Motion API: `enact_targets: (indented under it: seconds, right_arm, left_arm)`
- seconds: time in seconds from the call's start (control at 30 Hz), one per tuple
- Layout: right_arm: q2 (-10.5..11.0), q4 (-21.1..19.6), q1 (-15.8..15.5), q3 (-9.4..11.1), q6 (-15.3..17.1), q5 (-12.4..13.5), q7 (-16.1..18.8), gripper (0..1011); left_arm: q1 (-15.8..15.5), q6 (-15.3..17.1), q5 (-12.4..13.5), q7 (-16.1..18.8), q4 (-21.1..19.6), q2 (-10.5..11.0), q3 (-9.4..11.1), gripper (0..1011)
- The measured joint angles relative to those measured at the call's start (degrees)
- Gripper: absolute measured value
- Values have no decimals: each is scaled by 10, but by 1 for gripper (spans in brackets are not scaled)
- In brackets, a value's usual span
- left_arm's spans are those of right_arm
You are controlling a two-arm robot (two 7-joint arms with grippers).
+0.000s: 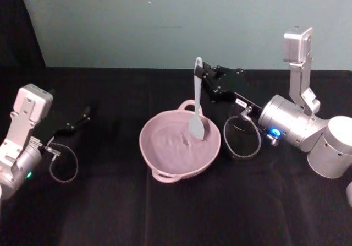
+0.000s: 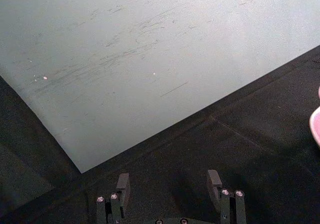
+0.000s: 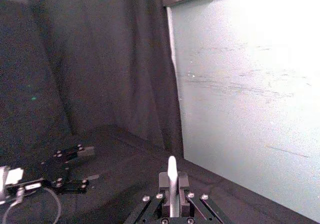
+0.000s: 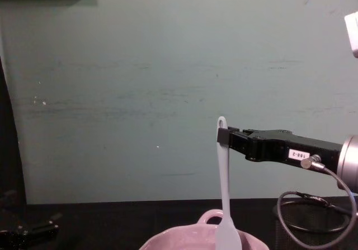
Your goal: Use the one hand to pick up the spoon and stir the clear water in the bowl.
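The pale pink bowl (image 1: 165, 158) stands mid-table, its loop handle toward the wall; its rim also rises in the chest view (image 4: 168, 241). The spoon (image 1: 197, 111) hangs nearly upright with its flat head down inside the bowl. My right gripper (image 1: 202, 75) is shut on the spoon's handle just below the hole end, reaching in from the right above the bowl's far rim. From the side, the right gripper (image 4: 228, 136) clamps the spoon (image 4: 224, 183) near its top. The spoon's handle (image 3: 172, 170) stands between the right gripper's fingers (image 3: 163, 182). Water in the bowl is hard to make out.
A black wire-mesh cup (image 1: 242, 138) stands just right of the bowl, under my right wrist. My left gripper (image 1: 82, 115) is parked at the far left on the black cloth, open (image 2: 168, 184) and holding nothing. A pale wall lies close behind the table.
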Motion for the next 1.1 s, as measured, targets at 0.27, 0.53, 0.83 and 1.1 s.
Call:
enact_targets:
  seconds: [0.27, 0.53, 0.83, 1.1]
  right_arm:
    - [8, -42, -20, -12, 15, -4, 0, 109]
    - [-7, -45, -17, -34, 16, -9, 9, 109]
    - [-31, -12, 16, -55, 12, -18, 21, 109]
    - [-51, 40, 47, -57, -1, -18, 30, 109]
  left_arm:
    - [0, 0, 0, 0, 0, 0, 0, 1011]
    - [0, 0, 0, 0, 0, 0, 0, 1011]
    - [0, 0, 0, 0, 0, 0, 0, 1011]
    - [0, 0, 0, 0, 0, 0, 0, 1011]
